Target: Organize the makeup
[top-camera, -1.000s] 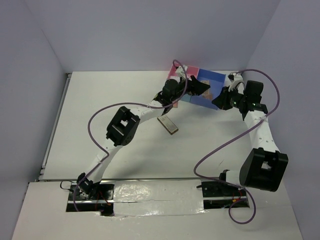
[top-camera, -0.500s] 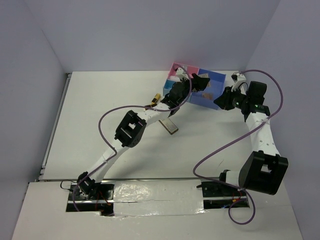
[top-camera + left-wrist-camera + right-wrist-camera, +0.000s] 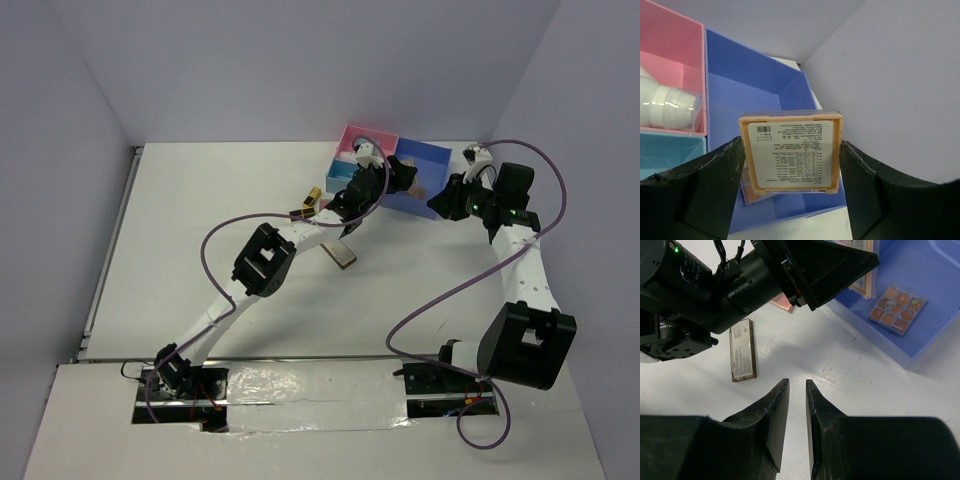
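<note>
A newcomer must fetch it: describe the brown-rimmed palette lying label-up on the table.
Find the pink-and-blue box at the table's far side. Toward the near edge from it lies a flat palette. Unlike the black-and-gold lipstick nearby, it is brown-rimmed and label-up.

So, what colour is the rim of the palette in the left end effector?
Orange-tan; the palette shows best in the left wrist view.

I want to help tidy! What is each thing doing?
Left gripper: shut on the orange-framed rectangular palette, over the blue compartment.
Right gripper: shut, empty.
White plastic tube: lying in the pink compartment.
Palette of round pans: lying in the blue compartment.
Brown flat palette: lying on the table.
Black-and-gold lipstick: on the table.
</note>
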You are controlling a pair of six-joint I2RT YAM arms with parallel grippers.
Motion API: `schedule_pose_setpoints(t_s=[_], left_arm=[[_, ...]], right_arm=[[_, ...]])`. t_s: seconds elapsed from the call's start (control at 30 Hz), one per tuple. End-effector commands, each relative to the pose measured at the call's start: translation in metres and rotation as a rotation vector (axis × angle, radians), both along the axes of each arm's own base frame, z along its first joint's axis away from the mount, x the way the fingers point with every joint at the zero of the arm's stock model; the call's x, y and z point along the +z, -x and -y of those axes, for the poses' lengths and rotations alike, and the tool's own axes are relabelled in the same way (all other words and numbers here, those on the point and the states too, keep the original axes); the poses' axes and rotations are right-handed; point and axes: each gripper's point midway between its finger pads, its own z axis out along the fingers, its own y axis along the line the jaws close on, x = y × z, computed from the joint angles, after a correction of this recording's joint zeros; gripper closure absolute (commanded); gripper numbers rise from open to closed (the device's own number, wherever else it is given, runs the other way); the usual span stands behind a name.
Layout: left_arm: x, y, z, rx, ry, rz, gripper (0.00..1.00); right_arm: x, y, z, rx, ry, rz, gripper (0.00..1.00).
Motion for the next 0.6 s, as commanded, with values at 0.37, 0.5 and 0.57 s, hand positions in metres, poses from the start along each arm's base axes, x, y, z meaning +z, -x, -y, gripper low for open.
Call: schedule_pose_setpoints(t_s=[0.37,0.5,0.57], left_arm=[[0.028,0.003,0.003,0.007,0.016,0.026,0.28],[0.041,0.003,0.003,0.002,0.027,0.048,0.12],[0.048,0.004,0.003,0.002,0.039,0.058,0.01]], right_arm=[[0.009,0.002,-0.002,0.017,0.000,0.045,0.70],[0.009,0.002,-0.002,0.023,0.005,0.048,0.68],[0.009,0.003,-0.003,0.031,0.007,0.047,0.65]])
